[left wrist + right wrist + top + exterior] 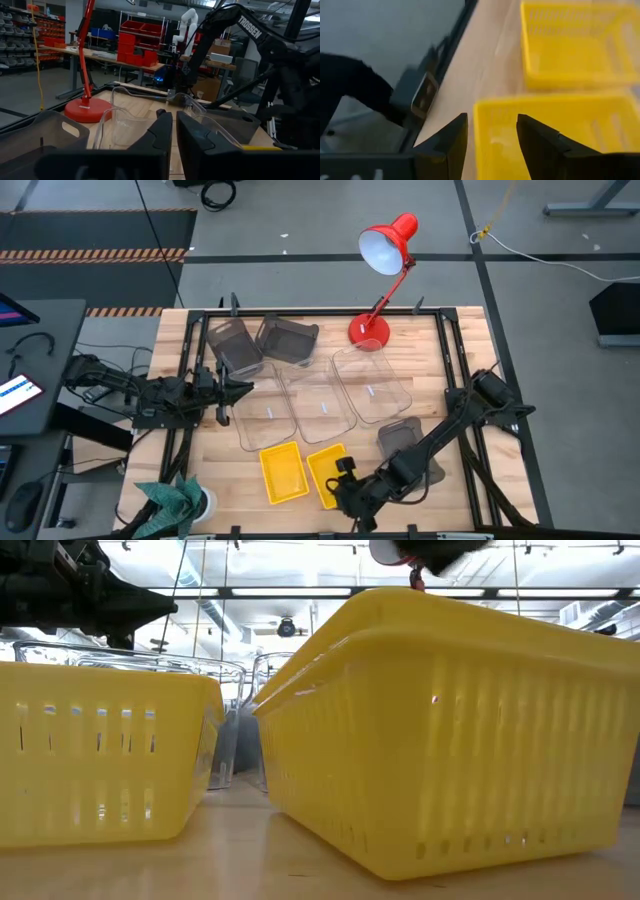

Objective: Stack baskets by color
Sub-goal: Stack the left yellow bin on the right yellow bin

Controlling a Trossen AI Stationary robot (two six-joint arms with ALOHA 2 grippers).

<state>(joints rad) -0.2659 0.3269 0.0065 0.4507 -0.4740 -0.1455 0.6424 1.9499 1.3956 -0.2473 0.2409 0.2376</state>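
Observation:
Two yellow baskets sit near the table's front edge: a single one, and to its right one that shows two rims, one basket nested in another at a slight tilt. My right gripper hangs open just above the nested pair's near end, one finger outside the end wall, one over the inside, touching neither. Three clear baskets stand side by side mid-table. Two dark grey baskets rest at the far left, and a third is by the right arm. My left gripper waits shut at the left.
A red desk lamp stands at the table's far edge, its base behind the clear baskets. A teal-leaved plant in a white pot stands at the front left corner. Black frame rails run along the table's sides.

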